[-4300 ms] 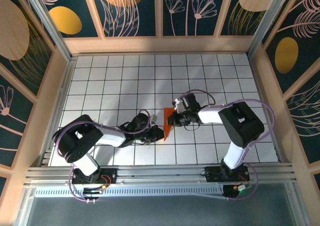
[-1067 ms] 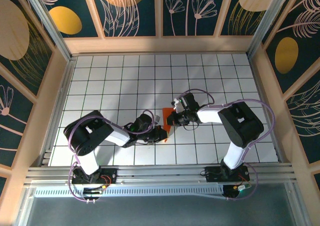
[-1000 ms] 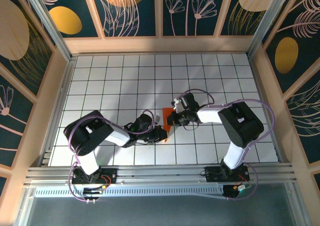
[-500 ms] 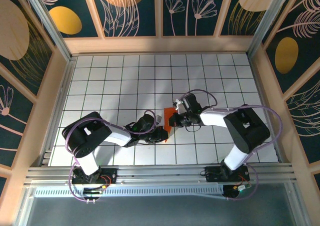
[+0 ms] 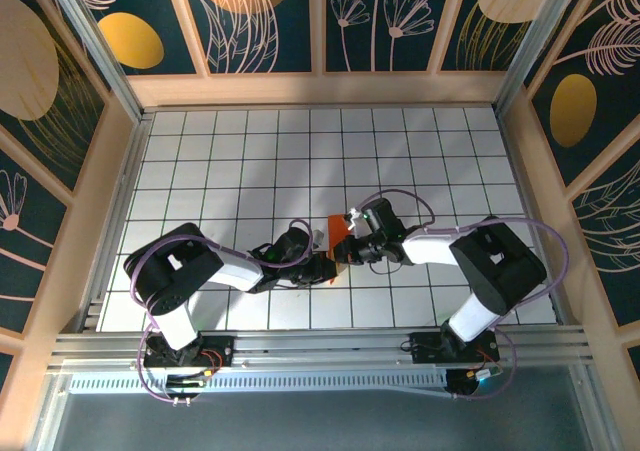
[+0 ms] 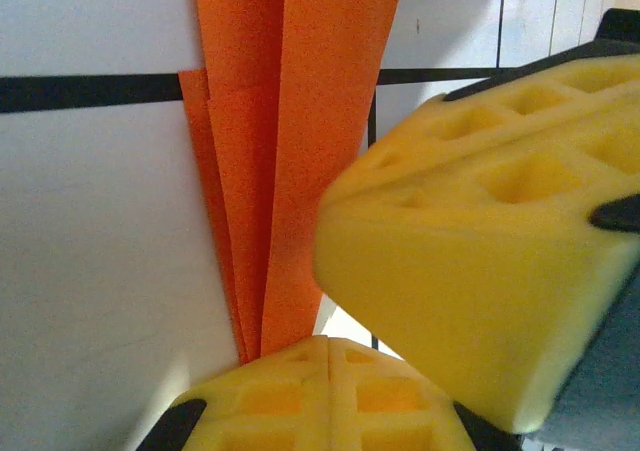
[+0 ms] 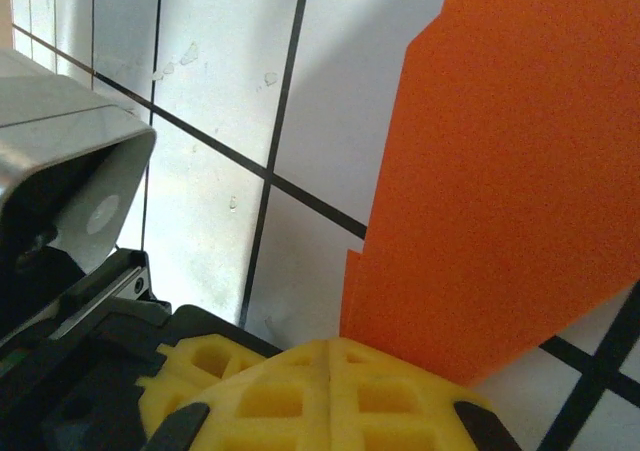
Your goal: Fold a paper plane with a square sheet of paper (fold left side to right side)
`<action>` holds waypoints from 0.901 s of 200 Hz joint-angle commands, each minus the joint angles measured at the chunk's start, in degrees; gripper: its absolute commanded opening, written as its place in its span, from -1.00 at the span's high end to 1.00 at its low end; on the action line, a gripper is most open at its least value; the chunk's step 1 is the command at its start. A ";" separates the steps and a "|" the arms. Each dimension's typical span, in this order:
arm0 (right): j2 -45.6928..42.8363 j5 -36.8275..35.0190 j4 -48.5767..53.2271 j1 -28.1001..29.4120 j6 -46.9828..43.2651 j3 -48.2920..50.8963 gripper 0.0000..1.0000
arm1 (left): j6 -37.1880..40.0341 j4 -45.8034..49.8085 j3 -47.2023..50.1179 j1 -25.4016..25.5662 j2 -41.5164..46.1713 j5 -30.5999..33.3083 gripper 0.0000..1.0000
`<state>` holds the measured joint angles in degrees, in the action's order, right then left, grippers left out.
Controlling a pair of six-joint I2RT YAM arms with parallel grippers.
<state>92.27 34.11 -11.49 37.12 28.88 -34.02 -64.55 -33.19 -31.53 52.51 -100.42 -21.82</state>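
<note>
My left jaws and my right jaws are both closed, and they meet tip to tip at the orange paper [image 5: 338,241], which lies folded on the white tabletop [image 5: 250,151], in the near middle part, between my left arm [image 5: 215,266] and my right arm [image 5: 490,261]. In my left wrist view the paper [image 6: 290,171] is a narrow shape of several layers. Its long straight edges run together toward my yellow fingertips [image 6: 320,401], and the narrow end touches them. If it is pinched or only pressed, I cannot tell. On the left side the layers make small steps, and a black grid line [image 6: 80,91] passes under them. Just beside the paper, on the right, stands the big yellow finger [image 6: 470,271] of my other arm. In my right wrist view the paper [image 7: 500,191] has one stepped corner at the upper left and a small lower layer that comes out at the lower left. Its bottom edge goes behind my fingertips [image 7: 320,391]. Its surface is plain orange. A grey housing part [image 7: 70,191] is near on the left. For moving, the tabletop is bare toward the far wall and to both sides. The wooden frame [image 5: 320,89] with dark flower panels [image 5: 260,21] closes it on three sides, and metal rails [image 5: 320,346] run along the near edge.
</note>
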 commanded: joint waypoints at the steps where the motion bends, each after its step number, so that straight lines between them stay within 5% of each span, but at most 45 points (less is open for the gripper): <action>1: 1.72 -0.31 -0.81 0.73 0.56 -0.87 1.00 | 1.27 7.24 0.37 1.33 -3.02 2.58 1.00; 180: 8.01 -1.50 4.96 -0.57 1.02 2.38 1.00 | -3.17 -0.27 1.91 -0.65 6.90 -4.90 0.87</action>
<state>96.18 35.55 -14.15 36.10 30.79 -33.74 -66.11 -31.77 -31.42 52.38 -93.12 -24.18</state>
